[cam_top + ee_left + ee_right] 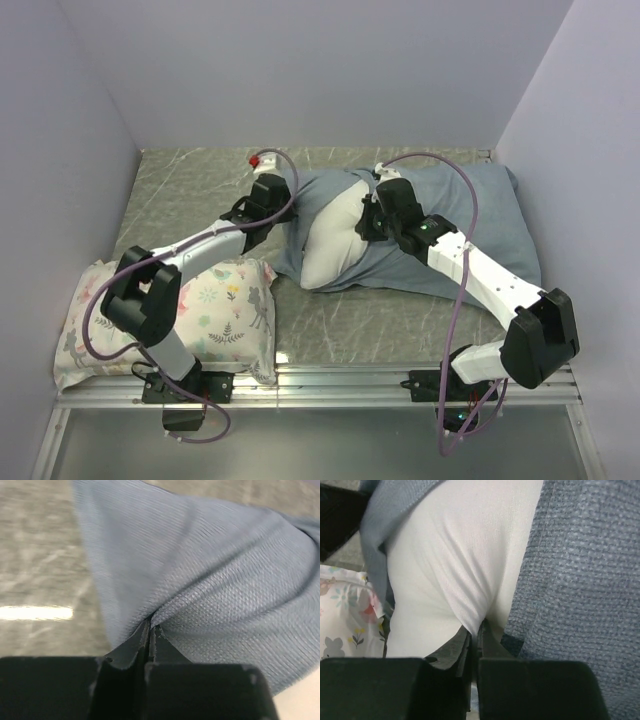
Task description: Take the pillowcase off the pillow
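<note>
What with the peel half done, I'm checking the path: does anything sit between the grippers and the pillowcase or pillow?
Nothing visible does. The left gripper is shut on the pillowcase, the right gripper on the pillow. Only the floral pillow lies close to the pillow's bare end.

**One high view, two close**

The top external camera looks down from above and behind the arm bases (190, 385) over the table (180, 190). The left wrist camera looks along the left gripper (150, 628), very near the pillowcase (215, 580). The right wrist camera, equally near, faces the pillow (450, 565); the overhead view shares both.
</note>
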Available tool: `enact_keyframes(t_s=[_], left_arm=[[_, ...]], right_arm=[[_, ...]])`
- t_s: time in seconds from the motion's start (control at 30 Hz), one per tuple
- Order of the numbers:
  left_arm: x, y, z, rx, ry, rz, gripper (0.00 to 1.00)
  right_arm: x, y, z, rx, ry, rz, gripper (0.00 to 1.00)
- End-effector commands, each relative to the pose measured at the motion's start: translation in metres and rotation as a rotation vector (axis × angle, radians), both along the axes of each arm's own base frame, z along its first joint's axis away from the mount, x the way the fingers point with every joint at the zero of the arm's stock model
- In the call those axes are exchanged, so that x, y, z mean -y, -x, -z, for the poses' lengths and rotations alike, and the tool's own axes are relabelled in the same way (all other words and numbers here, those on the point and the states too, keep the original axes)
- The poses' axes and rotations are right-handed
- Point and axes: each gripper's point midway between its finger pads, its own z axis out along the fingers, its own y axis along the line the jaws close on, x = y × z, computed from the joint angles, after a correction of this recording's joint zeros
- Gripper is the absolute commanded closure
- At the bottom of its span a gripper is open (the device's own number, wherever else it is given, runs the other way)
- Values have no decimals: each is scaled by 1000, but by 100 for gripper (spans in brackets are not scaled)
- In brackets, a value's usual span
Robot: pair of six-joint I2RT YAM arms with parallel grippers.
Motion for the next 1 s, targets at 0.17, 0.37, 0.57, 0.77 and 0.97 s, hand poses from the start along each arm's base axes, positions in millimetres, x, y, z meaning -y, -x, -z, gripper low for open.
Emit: enact_keyframes(t_s=[0.17, 0.37, 0.57, 0.77, 0.97], left_arm=[[-84, -46, 28, -64, 7, -337, 100], [-88, -52, 33, -71, 14, -314, 100], [-60, -59, 51, -112, 72, -199, 100], [-29, -45, 74, -150, 67, -118, 100], [-23, -40, 70, -136, 93, -95, 100]], right_arm=[[33, 0, 5, 15, 87, 97, 100], [47, 1, 3, 25, 73, 123, 100], [44, -4, -18, 63, 62, 101, 100], [28, -17, -70, 172, 150, 116, 49], [-13, -29, -108, 299, 233, 51, 24]])
